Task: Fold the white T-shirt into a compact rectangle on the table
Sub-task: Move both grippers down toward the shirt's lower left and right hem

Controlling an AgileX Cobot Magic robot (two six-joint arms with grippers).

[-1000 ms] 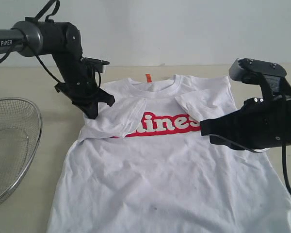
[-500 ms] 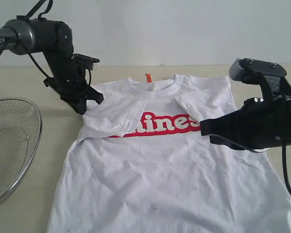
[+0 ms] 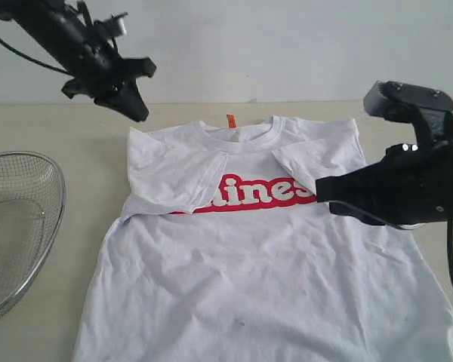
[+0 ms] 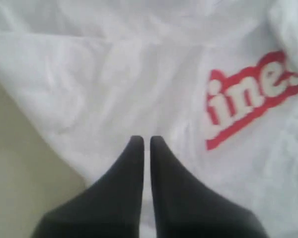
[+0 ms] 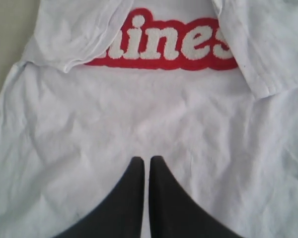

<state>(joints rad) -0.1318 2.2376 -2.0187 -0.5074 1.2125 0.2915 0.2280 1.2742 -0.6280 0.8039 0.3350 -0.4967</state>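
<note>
The white T-shirt (image 3: pixel 257 264) lies face up on the table (image 3: pixel 75 143), both sleeves folded in over the red lettering (image 3: pixel 264 192), orange neck tag (image 3: pixel 230 121) at the far side. My left gripper (image 3: pixel 140 115) hangs in the air beyond the shirt's left shoulder, shut and holding nothing. Seen from the left wrist, the left gripper (image 4: pixel 144 140) hovers over the folded sleeve (image 4: pixel 89 94). My right gripper (image 3: pixel 321 194) floats shut and empty above the shirt's right side. From the right wrist, the right gripper (image 5: pixel 145 160) is above plain shirt cloth (image 5: pixel 139 124) below the lettering.
A round wire-mesh basket (image 3: pixel 15 226) stands at the left edge of the table, beside the shirt's left side. A pale wall (image 3: pixel 272 45) rises behind the table. Bare tabletop shows left of the shirt (image 4: pixel 20 163).
My left gripper has lifted off the folded left sleeve and risen almost straight up. The sleeve stays folded. The right arm has barely shifted.
</note>
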